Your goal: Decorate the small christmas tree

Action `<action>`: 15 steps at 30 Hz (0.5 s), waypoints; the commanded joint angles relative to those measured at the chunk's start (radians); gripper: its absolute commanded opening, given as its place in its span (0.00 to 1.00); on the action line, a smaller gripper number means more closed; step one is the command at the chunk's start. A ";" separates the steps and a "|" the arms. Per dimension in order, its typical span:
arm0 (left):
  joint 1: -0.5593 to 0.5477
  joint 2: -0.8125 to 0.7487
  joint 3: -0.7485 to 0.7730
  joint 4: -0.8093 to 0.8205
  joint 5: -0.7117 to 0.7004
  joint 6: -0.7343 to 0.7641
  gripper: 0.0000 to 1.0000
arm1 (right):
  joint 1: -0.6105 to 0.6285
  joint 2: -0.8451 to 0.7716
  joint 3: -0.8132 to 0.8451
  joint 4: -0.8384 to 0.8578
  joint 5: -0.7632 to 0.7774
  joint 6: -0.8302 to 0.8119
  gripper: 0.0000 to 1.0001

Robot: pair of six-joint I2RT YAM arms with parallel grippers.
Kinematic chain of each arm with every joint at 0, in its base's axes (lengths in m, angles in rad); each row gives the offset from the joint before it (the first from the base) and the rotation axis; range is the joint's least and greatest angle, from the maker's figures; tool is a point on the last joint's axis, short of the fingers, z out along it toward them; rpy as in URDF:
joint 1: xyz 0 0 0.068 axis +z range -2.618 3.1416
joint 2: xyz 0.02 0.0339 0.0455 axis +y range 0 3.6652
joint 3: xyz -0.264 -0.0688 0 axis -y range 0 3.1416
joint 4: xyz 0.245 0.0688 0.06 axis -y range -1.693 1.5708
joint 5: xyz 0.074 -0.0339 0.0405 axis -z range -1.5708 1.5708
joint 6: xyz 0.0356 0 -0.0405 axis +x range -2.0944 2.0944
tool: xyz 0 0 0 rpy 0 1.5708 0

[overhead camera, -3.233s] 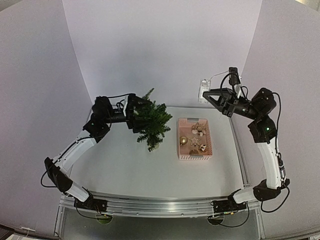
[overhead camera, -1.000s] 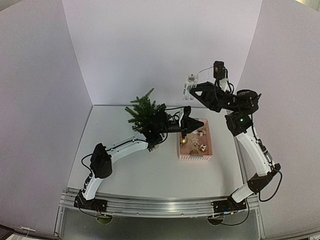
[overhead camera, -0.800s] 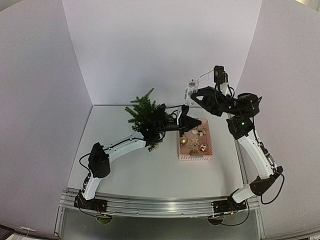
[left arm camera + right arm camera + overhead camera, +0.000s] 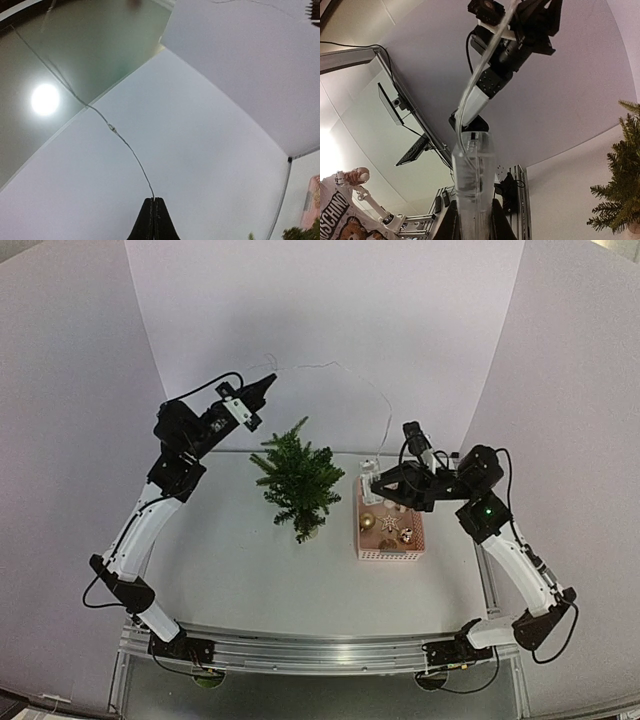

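The small christmas tree (image 4: 298, 480) stands upright mid-table; its branches show in the right wrist view (image 4: 619, 200). My left gripper (image 4: 268, 382) is raised high at the back left, shut on the end of a thin light wire (image 4: 125, 145) that leaves its closed tips (image 4: 153, 200). The wire (image 4: 340, 368) arcs over the tree to a clear battery box (image 4: 369, 480). My right gripper (image 4: 374, 484) is shut on that box (image 4: 473, 175), just right of the tree, over the basket's far left corner.
A pink basket (image 4: 390, 556) with several gold and pale ornaments (image 4: 367, 522) sits right of the tree. White walls close in the back and both sides. The left arm (image 4: 510, 30) shows at the top of the right wrist view.
My left arm has swung from the basket side, past the tree, up to the back left, drawing the wire out. My right gripper has come down and left with the box.
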 commanded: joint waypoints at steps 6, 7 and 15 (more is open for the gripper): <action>0.318 -0.234 -0.353 -0.087 -0.153 0.102 0.00 | 0.093 0.023 -0.117 -0.379 0.230 -0.302 0.01; 0.354 -0.240 -0.372 -0.085 -0.148 0.094 0.00 | 0.115 0.038 -0.115 -0.422 0.256 -0.332 0.01; 0.481 -0.296 -0.583 -0.043 -0.129 0.133 0.00 | 0.276 0.111 -0.216 -0.582 0.512 -0.400 0.00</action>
